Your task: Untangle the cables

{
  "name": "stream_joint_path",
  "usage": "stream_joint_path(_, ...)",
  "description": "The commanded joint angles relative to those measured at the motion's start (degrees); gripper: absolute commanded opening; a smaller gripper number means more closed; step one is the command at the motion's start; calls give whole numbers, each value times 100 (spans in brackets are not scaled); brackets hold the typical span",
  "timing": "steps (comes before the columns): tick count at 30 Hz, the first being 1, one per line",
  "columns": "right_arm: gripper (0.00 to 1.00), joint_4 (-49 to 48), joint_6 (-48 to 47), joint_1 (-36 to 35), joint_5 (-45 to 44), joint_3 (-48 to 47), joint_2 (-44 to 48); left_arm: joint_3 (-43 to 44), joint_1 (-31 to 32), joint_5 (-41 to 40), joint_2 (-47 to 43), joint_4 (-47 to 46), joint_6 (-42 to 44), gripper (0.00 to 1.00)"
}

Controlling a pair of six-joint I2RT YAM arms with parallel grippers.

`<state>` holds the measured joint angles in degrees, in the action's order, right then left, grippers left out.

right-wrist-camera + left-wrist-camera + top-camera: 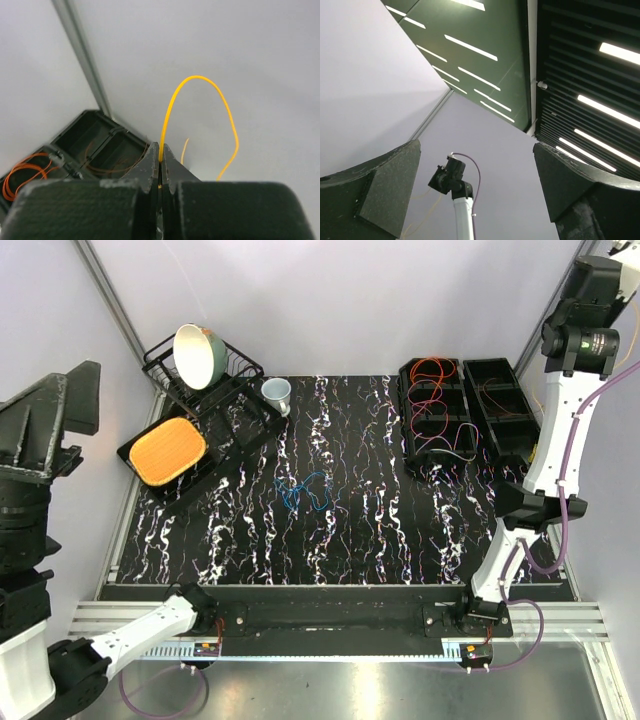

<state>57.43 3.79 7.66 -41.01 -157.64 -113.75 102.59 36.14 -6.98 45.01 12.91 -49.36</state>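
My right gripper (160, 147) is shut on a yellow cable (200, 77), which loops up out of the fingertips and hangs down on the right. The right arm (560, 410) is raised high at the right, above the bins. A blue cable (303, 492) lies in a loose tangle in the middle of the table. An orange cable (432, 370) lies coiled in the left black bin (408, 435), and a thin reddish cable (497, 390) lies in the right bin (530, 430). My left gripper (476, 145) is lifted at the far left, pointing upward, open and empty.
A black dish rack (235, 375) with a tilted bowl (197, 355) stands at the back left. A pale cup (277, 393) is beside it. An orange pad (167, 450) lies on a black tray. The black marbled table (380, 530) has metal frame posts at its corners.
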Motion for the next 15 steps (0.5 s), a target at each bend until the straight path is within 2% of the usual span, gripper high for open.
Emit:
stream_joint_path(1,0,-522,-133,183,146,-56,-138,-63,51,-207,95,-534,-117,99)
stream_joint_path(6,0,-548,-28,306,374,-65,-454,-467,42,-198,60,-1062,-319,99)
stream_joint_path(11,0,-540,95,368,384,75,-595,-213,51,-84,393,-896,-363,99)
stream_joint_path(15,0,-531,297,403,191,575,-534,-125,51,188,587,-939,-556,99)
